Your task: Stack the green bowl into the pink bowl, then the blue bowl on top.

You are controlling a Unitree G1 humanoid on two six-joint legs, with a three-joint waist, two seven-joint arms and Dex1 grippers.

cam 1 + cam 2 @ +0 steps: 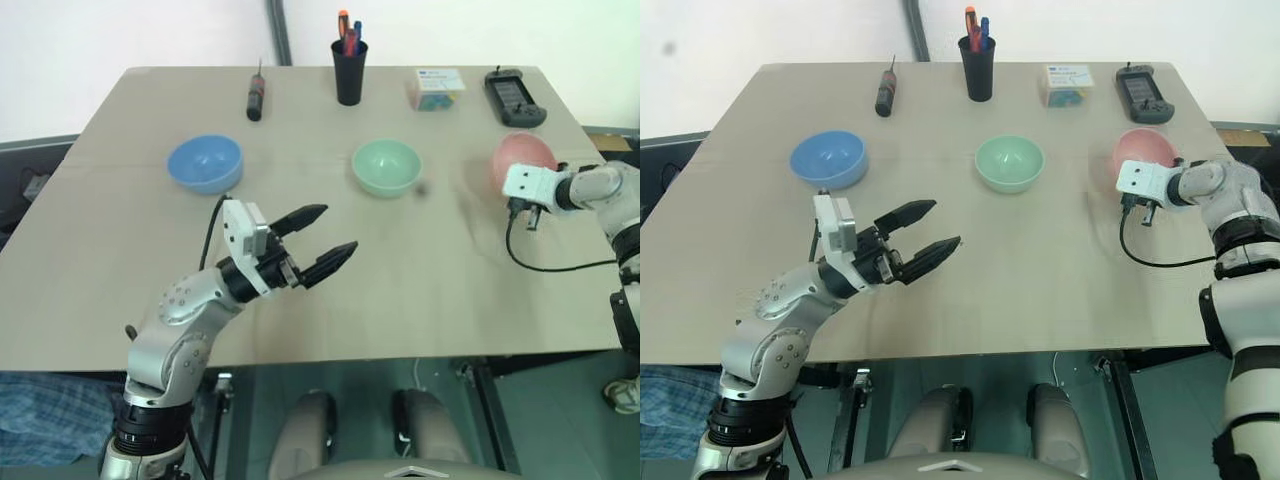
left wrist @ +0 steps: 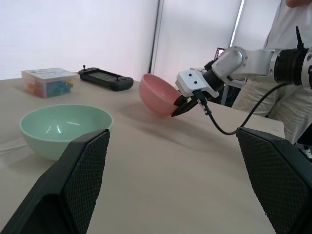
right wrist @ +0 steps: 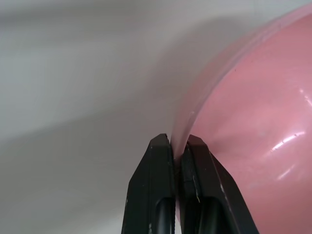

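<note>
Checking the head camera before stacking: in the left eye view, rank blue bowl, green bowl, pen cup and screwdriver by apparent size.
1. blue bowl and green bowl: look alike, no ranking.
2. pen cup.
3. screwdriver, thinnest.
The cup and screwdriver lie farther back, so they may look smaller.

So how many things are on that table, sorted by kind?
Bowls: 3, blue bowl, green bowl, pink bowl
Pen cups: 1, black pen cup
Screwdrivers: 1, screwdriver
Boxes: 1, clear box
Handheld devices: 1, black device
Total: 7
</note>
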